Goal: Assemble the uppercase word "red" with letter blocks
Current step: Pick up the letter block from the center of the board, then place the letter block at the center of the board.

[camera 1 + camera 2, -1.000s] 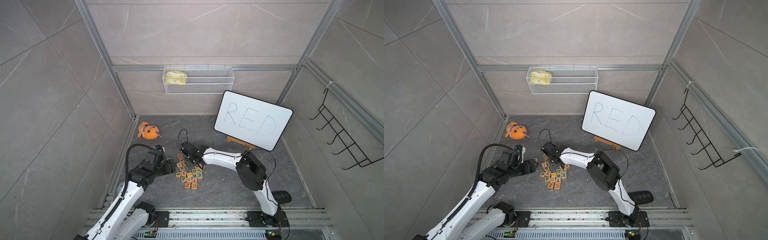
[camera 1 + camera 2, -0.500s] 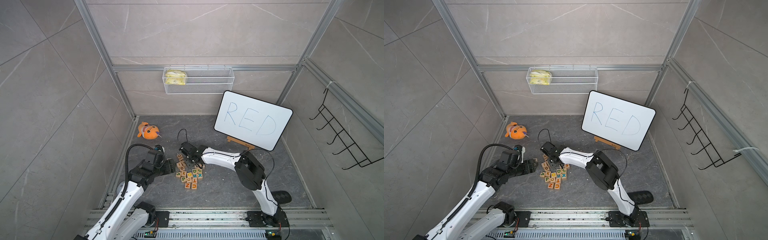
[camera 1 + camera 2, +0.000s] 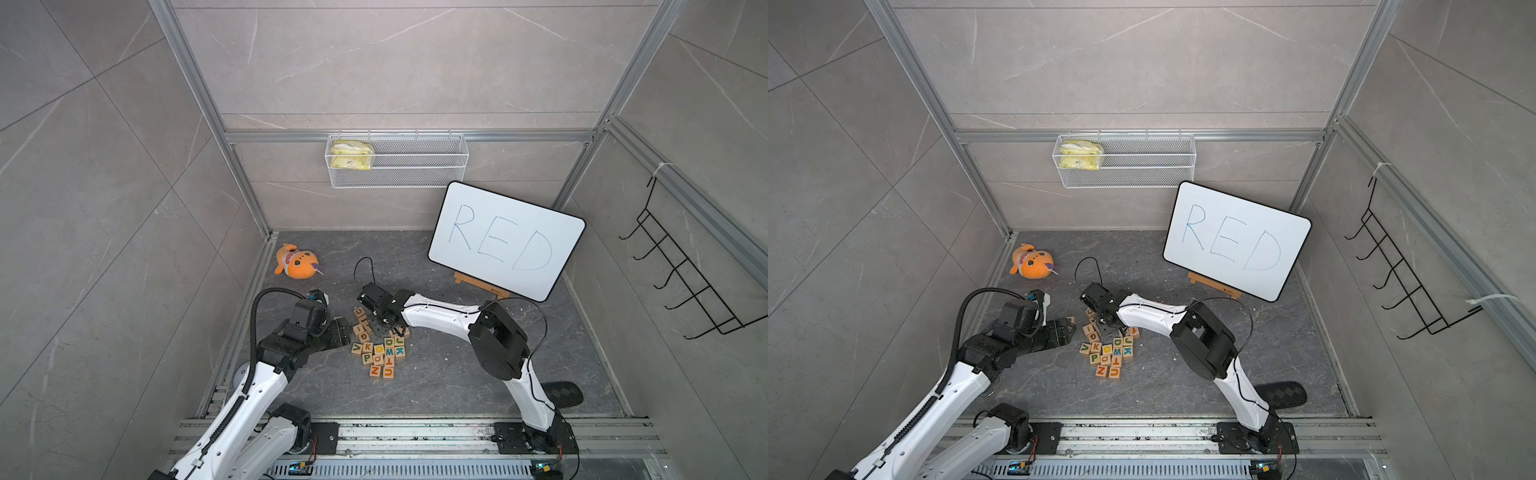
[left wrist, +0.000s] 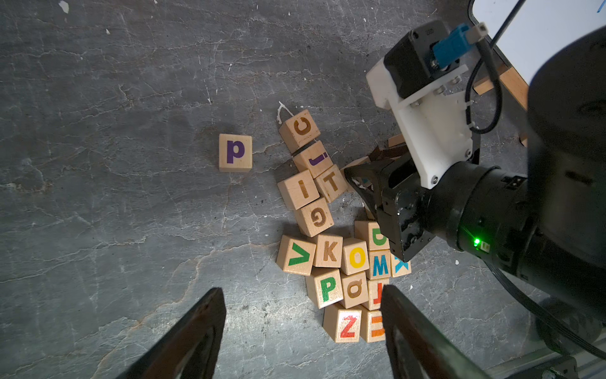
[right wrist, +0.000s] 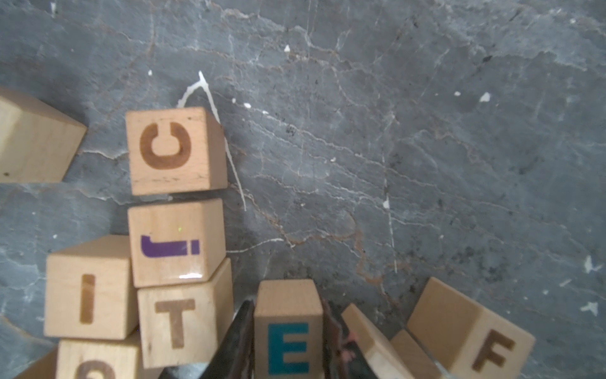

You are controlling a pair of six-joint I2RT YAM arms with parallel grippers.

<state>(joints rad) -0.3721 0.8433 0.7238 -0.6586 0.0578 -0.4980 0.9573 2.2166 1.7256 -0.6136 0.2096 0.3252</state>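
A pile of letter blocks (image 3: 378,349) lies on the dark floor between my two arms in both top views. My right gripper (image 5: 288,303) reaches down into the far side of the pile and is shut on the block with a teal-green E (image 5: 288,328), one finger on each side face. A block with a green D (image 4: 378,236) sits in the pile just below the right gripper's body. My left gripper (image 4: 301,292) hovers open beside the near left edge of the pile, holding nothing, close to the P (image 4: 326,288) and Z (image 4: 346,325) blocks.
A white board (image 3: 505,241) with handwritten RED leans on a wooden easel at the back right. An orange plush toy (image 3: 297,262) lies at the back left. One block with a purple p (image 4: 235,152) sits apart from the pile. A wire basket (image 3: 397,160) hangs on the back wall.
The right gripper's fingers have closed in onto the E block. Both arms have stayed nearly in place, and the left gripper is unchanged.
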